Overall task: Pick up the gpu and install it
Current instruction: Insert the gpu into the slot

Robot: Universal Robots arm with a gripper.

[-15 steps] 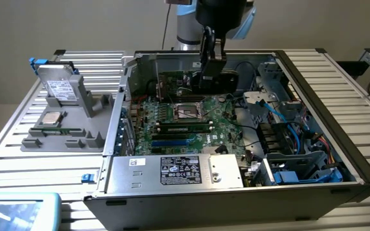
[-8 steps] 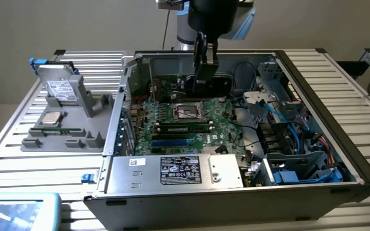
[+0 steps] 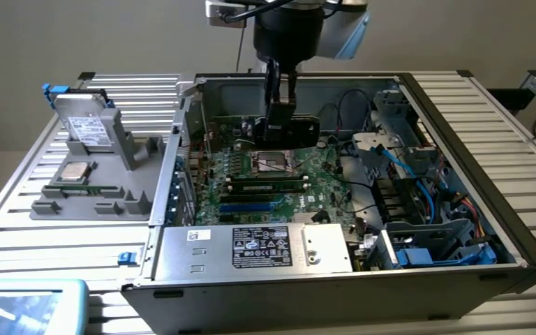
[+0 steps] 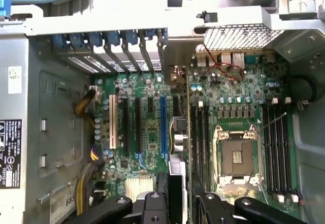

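Note:
The gpu (image 3: 292, 130) hangs upright inside the open computer case (image 3: 454, 125), just above the motherboard (image 3: 278, 195) near the empty processor socket (image 3: 270, 162). My gripper (image 3: 282, 105) reaches down from above and is shut on the card's upper edge. In the wrist view the gpu (image 4: 179, 132) shows edge-on as a thin strip between my black fingers (image 4: 152, 203), with the gripper (image 4: 180, 206) closed on it. The card lies lengthwise between the blue expansion slot (image 4: 163, 127) and the memory slots (image 4: 200, 137), its silver end toward the case's rear slot covers (image 4: 127, 51).
A grey parts holder (image 3: 100, 192) on the exterior view's left carries a silver hard drive (image 3: 86, 129) and a processor chip (image 3: 75, 171). The power supply (image 3: 259, 248) fills the case's near side. Blue and black cables (image 3: 417, 202) crowd the exterior view's right. A blue-edged device (image 3: 17, 303) sits at the near left corner.

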